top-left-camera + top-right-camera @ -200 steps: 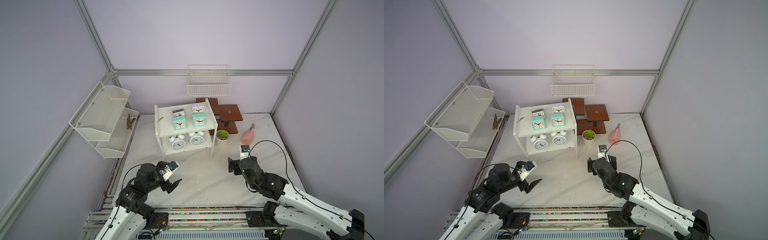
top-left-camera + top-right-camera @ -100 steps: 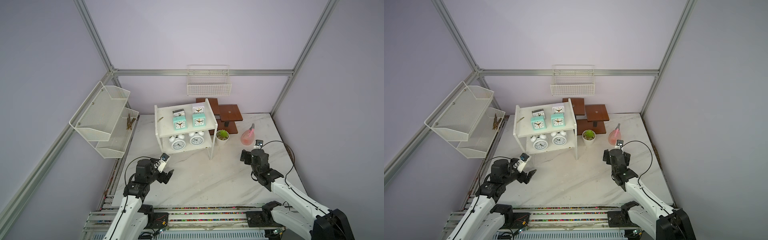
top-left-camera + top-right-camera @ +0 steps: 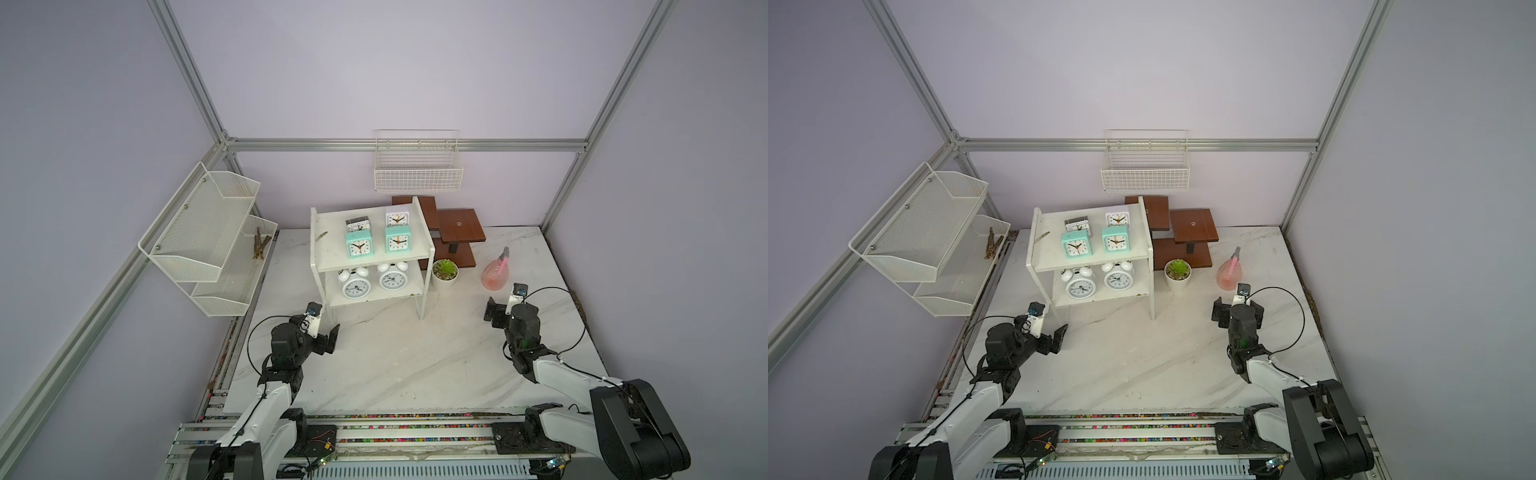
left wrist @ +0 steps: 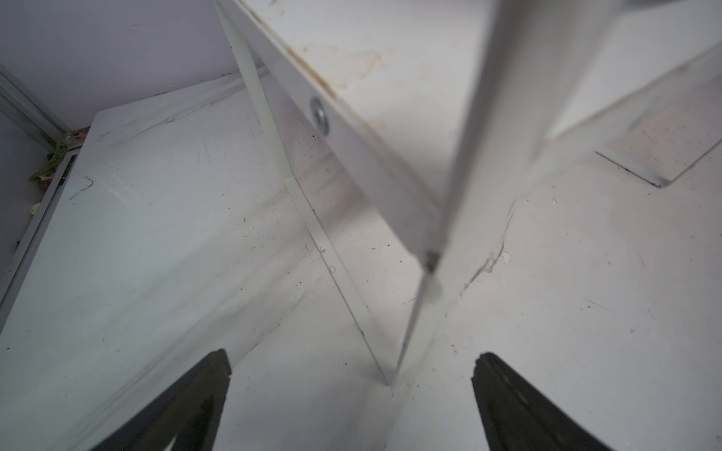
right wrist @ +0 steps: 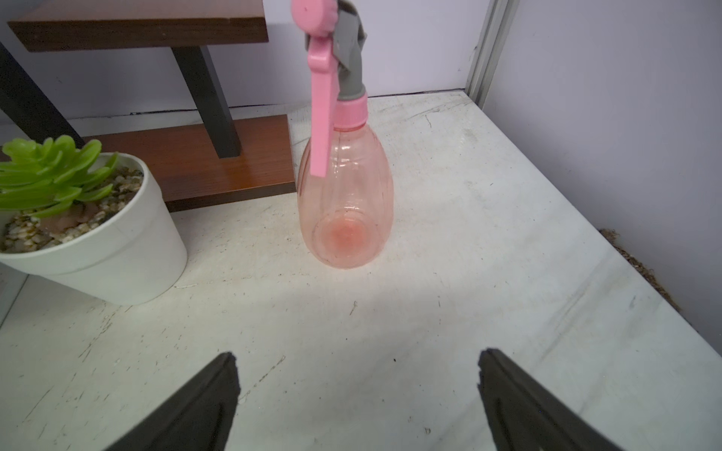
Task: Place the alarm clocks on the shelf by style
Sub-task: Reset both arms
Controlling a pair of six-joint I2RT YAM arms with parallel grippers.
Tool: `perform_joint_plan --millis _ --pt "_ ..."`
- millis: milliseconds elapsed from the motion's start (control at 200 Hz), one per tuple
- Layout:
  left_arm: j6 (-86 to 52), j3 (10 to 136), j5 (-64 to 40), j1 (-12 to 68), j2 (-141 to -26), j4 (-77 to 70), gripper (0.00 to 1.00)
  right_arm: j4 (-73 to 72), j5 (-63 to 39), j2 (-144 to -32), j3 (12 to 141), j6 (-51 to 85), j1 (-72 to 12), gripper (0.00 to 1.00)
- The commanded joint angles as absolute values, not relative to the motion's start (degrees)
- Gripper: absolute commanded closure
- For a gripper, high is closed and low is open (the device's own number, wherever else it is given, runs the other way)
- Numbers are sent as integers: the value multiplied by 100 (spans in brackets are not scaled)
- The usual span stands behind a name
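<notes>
My left claw [image 4: 351,363] gapes wide and empty, low over the desk [image 3: 415,365] by the front-left corner of the shelf [image 3: 326,253]. My right claw [image 5: 357,359], equally wide and empty, faces the pink spray bottle [image 5: 344,203] near the desk's right edge. I carry nothing because, I judge, the sorting is done. The alarm clocks [image 3: 359,245] stand on the shelf, four square ones above and the twin-bell pair below, all beyond both claws.

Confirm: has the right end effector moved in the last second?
Yes. The right end effector has swung away from the front leg of the shelf and now sits just in front of the pink spray bottle.
</notes>
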State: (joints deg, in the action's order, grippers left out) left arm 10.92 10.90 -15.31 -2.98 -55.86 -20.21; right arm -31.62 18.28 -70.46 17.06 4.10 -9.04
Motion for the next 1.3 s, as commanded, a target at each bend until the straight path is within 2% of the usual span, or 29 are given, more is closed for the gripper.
perform_joint_plan --millis 0,195,740,800,1065,1220,1295 --pt "708 1178 -1190 -328 -6144 -3916 0 -3870 1549 -7182 1810 223 -843 0" --pt "524 1213 -1012 -325 -7186 -5308 0 -4712 1509 -7395 1669 59 -768 0" --pt "326 1159 -828 -325 -9024 -7433 0 -7273 1402 -8789 1335 -113 -753 0" --pt "302 1153 -748 -325 -9002 -7393 0 -7639 1348 -9107 1272 -158 -747 0" --pt "119 1533 -310 -325 -8903 -6469 0 -7621 1318 -9065 1239 -185 -755 0" --pt "-316 1887 777 -325 -8912 -5821 0 -7637 1338 -9070 1239 -196 -756 0" --pt "-299 2022 701 -325 -8890 -5511 0 -7638 1336 -9074 1231 -193 -766 0"
